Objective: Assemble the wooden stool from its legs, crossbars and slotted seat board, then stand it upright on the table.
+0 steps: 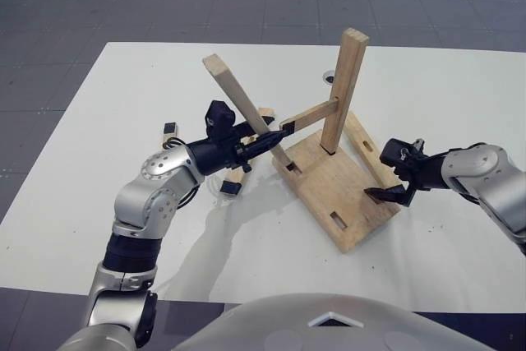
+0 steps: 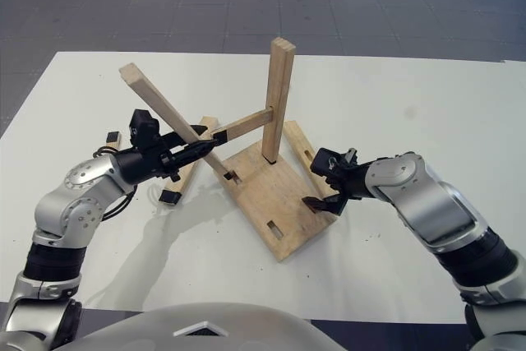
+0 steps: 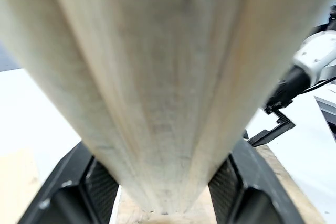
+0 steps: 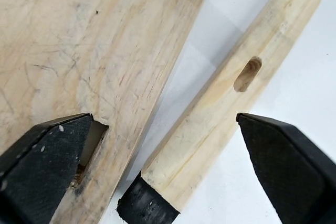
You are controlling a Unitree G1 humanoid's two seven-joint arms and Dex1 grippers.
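We log seat board and tilted leg as pale bare wood, matt, lightly scuffed; leg cap matt black; counter smooth white.

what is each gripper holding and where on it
The left gripper clamps the tilted leg near its lower end, just above the seat board. The right gripper is open and holds nothing.

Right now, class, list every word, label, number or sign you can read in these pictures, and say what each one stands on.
None: no word, number, label or sign can be read on the seat board, the upright leg, the tilted leg, the crossbar, the white table, the left tool or the right tool.
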